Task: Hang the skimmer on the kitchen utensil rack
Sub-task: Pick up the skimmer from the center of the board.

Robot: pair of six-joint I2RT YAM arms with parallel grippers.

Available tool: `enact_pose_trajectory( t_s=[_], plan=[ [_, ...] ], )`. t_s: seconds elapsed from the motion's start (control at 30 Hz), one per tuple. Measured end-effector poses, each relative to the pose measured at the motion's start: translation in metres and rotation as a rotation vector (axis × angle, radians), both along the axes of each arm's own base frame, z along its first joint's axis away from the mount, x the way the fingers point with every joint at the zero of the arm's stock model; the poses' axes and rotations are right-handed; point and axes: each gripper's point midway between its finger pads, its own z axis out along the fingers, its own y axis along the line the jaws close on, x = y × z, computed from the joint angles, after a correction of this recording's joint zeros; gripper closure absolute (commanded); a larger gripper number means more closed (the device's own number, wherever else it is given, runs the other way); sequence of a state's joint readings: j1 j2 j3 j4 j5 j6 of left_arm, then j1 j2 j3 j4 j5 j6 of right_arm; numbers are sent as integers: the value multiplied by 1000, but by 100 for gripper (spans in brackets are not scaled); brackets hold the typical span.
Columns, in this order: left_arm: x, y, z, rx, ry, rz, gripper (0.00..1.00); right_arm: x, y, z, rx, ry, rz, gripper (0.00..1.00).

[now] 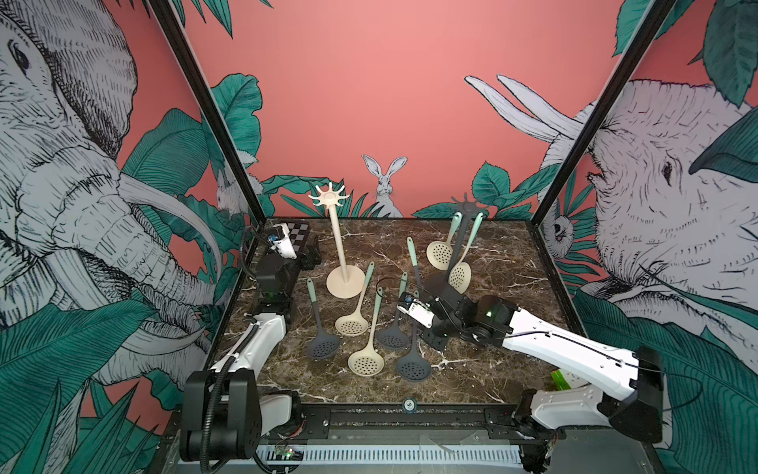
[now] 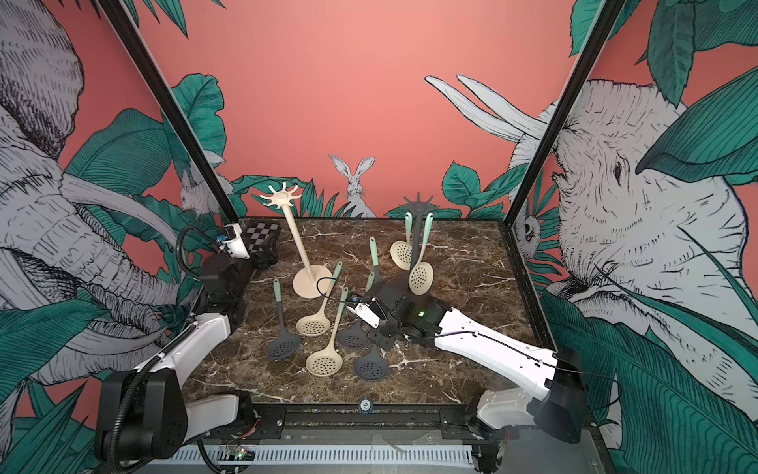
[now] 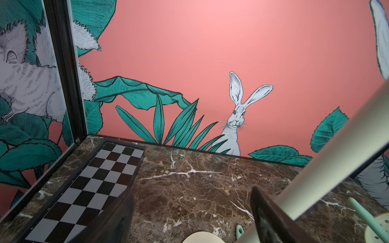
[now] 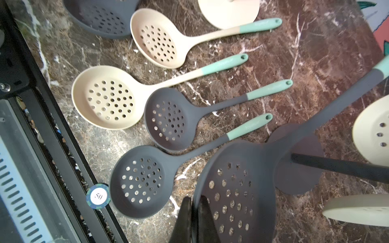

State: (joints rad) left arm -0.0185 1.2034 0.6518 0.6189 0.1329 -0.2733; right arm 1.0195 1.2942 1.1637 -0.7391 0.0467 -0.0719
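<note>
1. right claw (image 4: 194,203) is clenching on the bowl rim of a grey skimmer (image 4: 237,189), so the pick is looking done.
2. the bowl is sitting right at the claw's fingertips. the handle is running away from the claw and passing just beside the base of the grey rack (image 1: 465,203).
3. the skimmer is looking raised off the marble table (image 4: 273,63), though i cannot tell how high.
4. left claw (image 3: 191,190) is standing wide open and gripping nothing. it is moving well apart from the right claw, just beside the pole of the beige rack (image 1: 340,246).
5. two beige skimmers (image 1: 441,254) are already hanging on the grey rack, just beyond the right claw.
6. what is remaining, by my read, is lifting the handle end to a free hook, threading the hole over it and letting go.
7. five loose skimmers (image 4: 141,181) are lying flat on the table near the right claw, and the beige rack is holding nothing.
</note>
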Motion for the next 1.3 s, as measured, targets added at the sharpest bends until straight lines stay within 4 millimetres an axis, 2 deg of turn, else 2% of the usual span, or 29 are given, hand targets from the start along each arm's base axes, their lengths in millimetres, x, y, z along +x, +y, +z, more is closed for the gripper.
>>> enact_pose_trajectory(
  t_s=[0.13,0.23,0.4,0.5,0.67,0.8,0.87,0.97,1.1,1.3],
  plan=[
    [-10,0,17,-15,-34,-4,15,5,8,21,70,-67,17,100],
    [-26,0,40,-31,-99,-5,24,14,17,46,156,-156,26,100],
    [-67,-9,91,-49,-254,-66,38,23,30,102,329,-315,49,100],
    [-96,-19,123,-59,-360,-134,41,26,36,126,395,-391,69,100],
    [-132,-39,169,-89,-470,-283,43,27,44,144,426,-474,119,100],
    [-141,-68,223,-152,-520,-491,40,25,54,151,419,-523,172,100],
    [-141,-86,239,-182,-525,-593,40,23,60,154,417,-536,197,100],
    [-132,-120,241,-206,-467,-721,40,19,70,157,425,-546,235,100],
    [-111,-160,221,-210,-327,-806,42,12,79,158,430,-548,273,100],
    [-73,-179,195,-247,-200,-818,54,8,81,158,434,-544,291,100]
  ],
)
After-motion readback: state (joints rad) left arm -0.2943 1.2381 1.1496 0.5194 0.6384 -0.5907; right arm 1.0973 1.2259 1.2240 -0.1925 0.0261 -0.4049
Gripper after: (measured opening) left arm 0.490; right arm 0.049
